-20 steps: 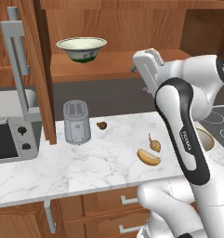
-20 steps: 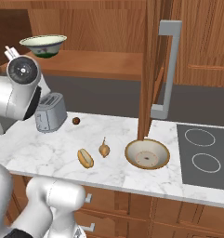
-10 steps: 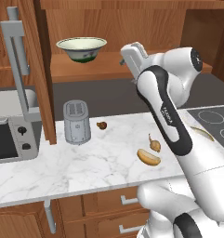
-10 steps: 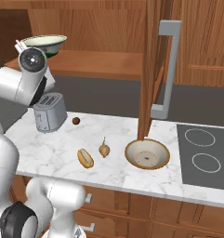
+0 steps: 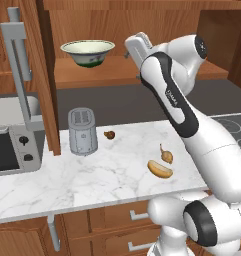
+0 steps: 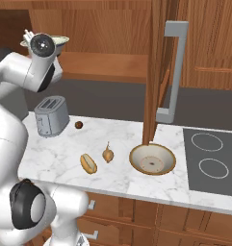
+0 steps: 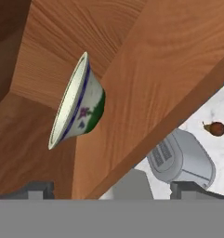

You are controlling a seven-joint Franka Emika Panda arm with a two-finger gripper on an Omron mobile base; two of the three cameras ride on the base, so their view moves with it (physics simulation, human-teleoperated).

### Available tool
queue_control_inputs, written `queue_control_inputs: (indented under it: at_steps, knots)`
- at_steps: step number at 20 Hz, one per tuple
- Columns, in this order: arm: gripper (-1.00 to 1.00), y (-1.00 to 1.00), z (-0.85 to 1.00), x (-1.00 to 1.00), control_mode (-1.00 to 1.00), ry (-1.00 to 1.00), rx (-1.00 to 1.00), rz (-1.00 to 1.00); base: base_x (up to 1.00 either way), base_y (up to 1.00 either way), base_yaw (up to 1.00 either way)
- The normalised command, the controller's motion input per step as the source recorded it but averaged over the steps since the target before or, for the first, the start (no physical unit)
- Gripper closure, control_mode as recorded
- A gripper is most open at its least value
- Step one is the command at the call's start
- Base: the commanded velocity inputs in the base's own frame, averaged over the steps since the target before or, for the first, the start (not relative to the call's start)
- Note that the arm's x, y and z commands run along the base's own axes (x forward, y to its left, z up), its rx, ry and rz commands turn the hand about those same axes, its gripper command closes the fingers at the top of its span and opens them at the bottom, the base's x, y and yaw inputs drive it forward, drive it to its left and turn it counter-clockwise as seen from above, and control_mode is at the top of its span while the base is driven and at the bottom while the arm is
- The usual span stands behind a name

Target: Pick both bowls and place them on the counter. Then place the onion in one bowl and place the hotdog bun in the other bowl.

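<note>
- The claw (image 5: 128,50) is raised to shelf height in front of the open wall cabinet, its fingers (image 7: 39,189) spread wide apart with nothing between them.
- The cream-white bowl (image 5: 87,52) with the dark green band stands upright on the wooden shelf (image 5: 112,75), off to the claw's left and apart from it; open shelf lies between the two.
- In the hand view this bowl (image 7: 76,109) appears rolled on its side, ahead of the finger tips and nearer the left one, not touching either.
- The tan-brown bowl (image 6: 152,159) rests on the tabletop (image 6: 122,173), just below the hanging edge of the open cabinet door (image 6: 156,72) and beside the cooktop (image 6: 213,161), well away from the claw.
- The onion (image 5: 166,154) lies on the tabletop with its stem tip pointing away from the front edge; the hotdog bun (image 5: 159,169) lies just beside it, nearer the front edge, the two close but apart.
- A silver toaster (image 5: 82,131) stands under the shelf, and a small dark reddish-brown lump (image 5: 109,134) lies near its right side.
- A microwave (image 5: 9,150) sits at the far left of the tabletop, beyond a second open door with a grey handle (image 5: 18,45).
- The arm's white forearm (image 5: 172,95) crosses above the tabletop, passing on the robot's side of the onion and bun.
</note>
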Motion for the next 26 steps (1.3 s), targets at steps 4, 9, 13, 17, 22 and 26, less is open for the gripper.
queue_control_inputs:
  at_steps: [4,9,13,17,22,26]
  knots:
    - [-1.0,0.01,0.0,0.27,-1.0,0.0,0.0,0.0,0.0,0.0,0.0]
    - [-1.0,0.05,0.01,0.41,-1.0,0.0,0.01,0.0,0.0,0.0,0.0]
    - [-1.0,0.22,0.0,0.41,-1.0,0.0,0.0,0.0,0.0,0.0,0.0]
    - [-1.0,0.43,0.0,0.38,-1.0,0.0,0.0,0.0,0.0,0.0,0.0]
    - [-1.0,0.38,0.0,0.36,-1.0,0.0,0.0,-0.01,0.0,0.0,0.0]
    - [-1.0,0.18,0.0,0.42,-1.0,0.0,0.0,-0.02,0.0,0.0,0.0]
